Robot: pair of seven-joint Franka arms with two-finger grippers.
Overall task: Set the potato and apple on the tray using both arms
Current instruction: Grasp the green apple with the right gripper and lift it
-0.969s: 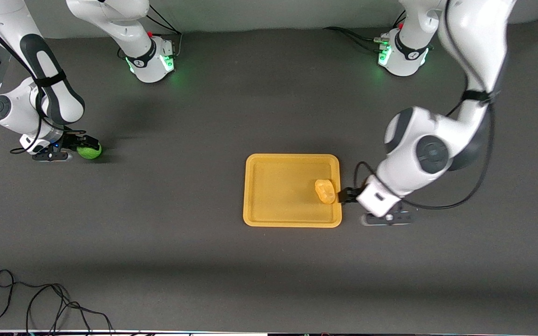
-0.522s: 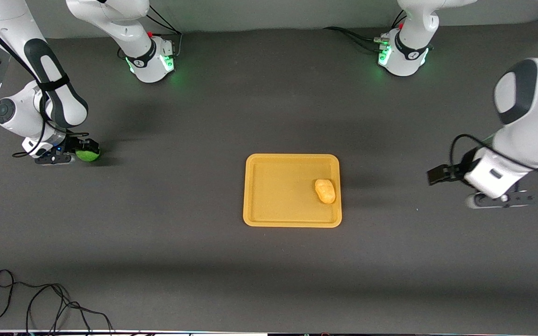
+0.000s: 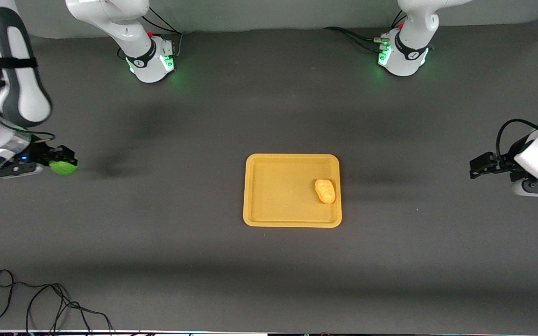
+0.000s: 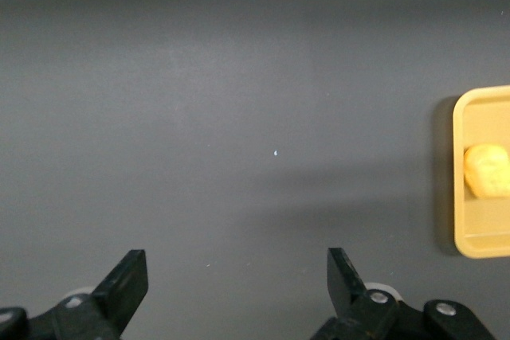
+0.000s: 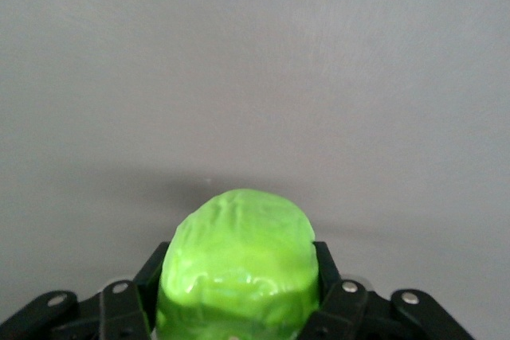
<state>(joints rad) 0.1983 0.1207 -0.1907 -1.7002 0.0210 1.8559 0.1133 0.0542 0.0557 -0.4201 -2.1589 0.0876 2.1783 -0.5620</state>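
Note:
The yellow-orange tray (image 3: pixel 269 217) lies in the middle of the table. The potato (image 3: pixel 325 191) lies in it, at the side toward the left arm's end; both also show in the left wrist view, tray (image 4: pixel 462 197) and potato (image 4: pixel 488 170). My left gripper (image 3: pixel 477 165) is open and empty, up over bare table at the left arm's end (image 4: pixel 237 276). My right gripper (image 3: pixel 61 161) is shut on the green apple (image 3: pixel 63 167) and holds it lifted over the table at the right arm's end; the apple (image 5: pixel 237 264) sits between the jaws in the right wrist view.
A black cable (image 3: pixel 40 303) lies coiled at the table's edge nearest the front camera, at the right arm's end. The two arm bases (image 3: pixel 150 58) (image 3: pixel 402 53) stand along the edge farthest from that camera.
My left gripper has let go of the potato on the tray and pulled away toward the left arm's end. My right gripper has closed on the apple and lifted it off the table.

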